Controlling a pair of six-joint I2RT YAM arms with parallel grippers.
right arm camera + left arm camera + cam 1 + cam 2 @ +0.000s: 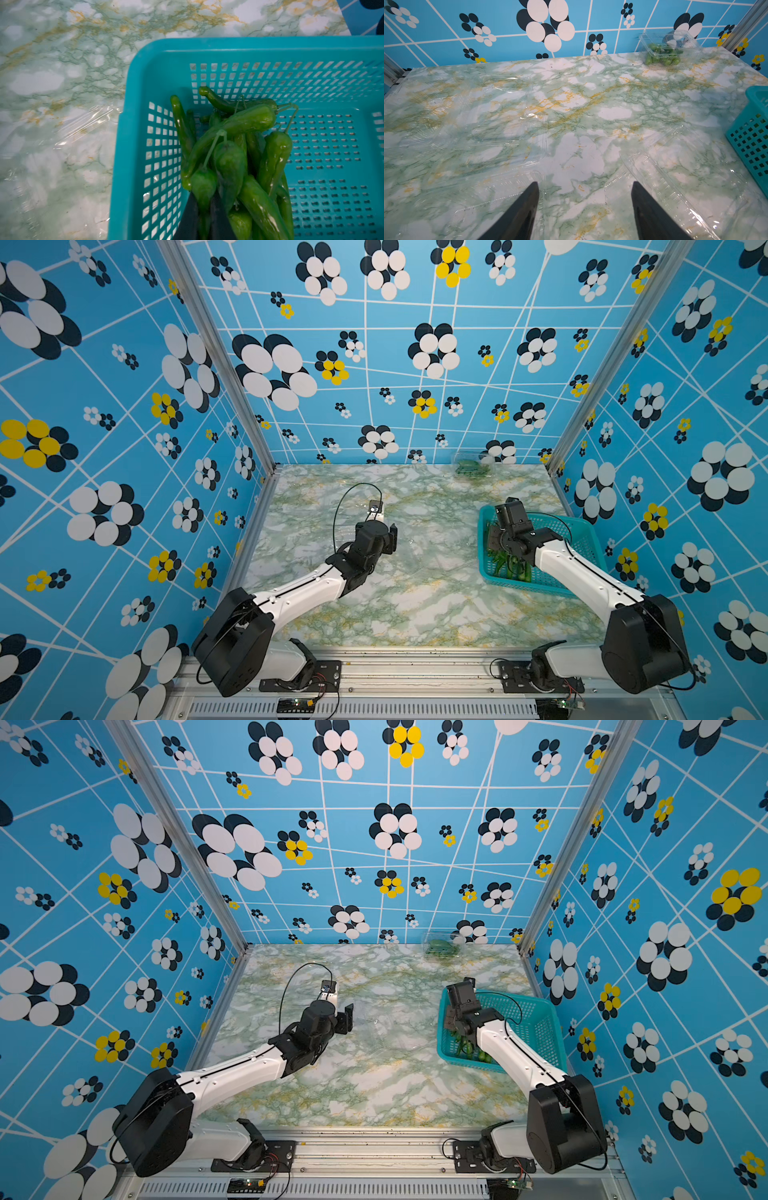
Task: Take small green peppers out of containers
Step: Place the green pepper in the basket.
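Fingers of the left gripper (585,184) stand wide apart above the marbled tabletop (581,108). We see nothing between them; this gripper holds no object. One clear container (679,187), opened flat and empty, lies just beside the gripper on the basket side. Further clear containers (481,145), also open and empty, lie on the tabletop on the opposite side. We cannot count them reliably, because the thin plastic nearly vanishes against the marble pattern.

At about the same depth, on the right of the tabletop, stands the teal basket (143,68). The right gripper (204,195) reaches down into it. The small green peppers (241,124) form a tangled pile on the basket floor, against the perforated wall that faces the middle of the tabletop. The fingers of the right gripper stand close together with only a narrow gap, and one of the small green peppers sits pinched in that gap. The pinched one touches the pile. In both top views the pile shows just beside the wrist of the right arm.

At the far edge of the tabletop, against the back wall (374,364), stands the far container (473,466). We see it in both top views and in the left wrist view. It holds more green peppers and stands well apart from both grippers.
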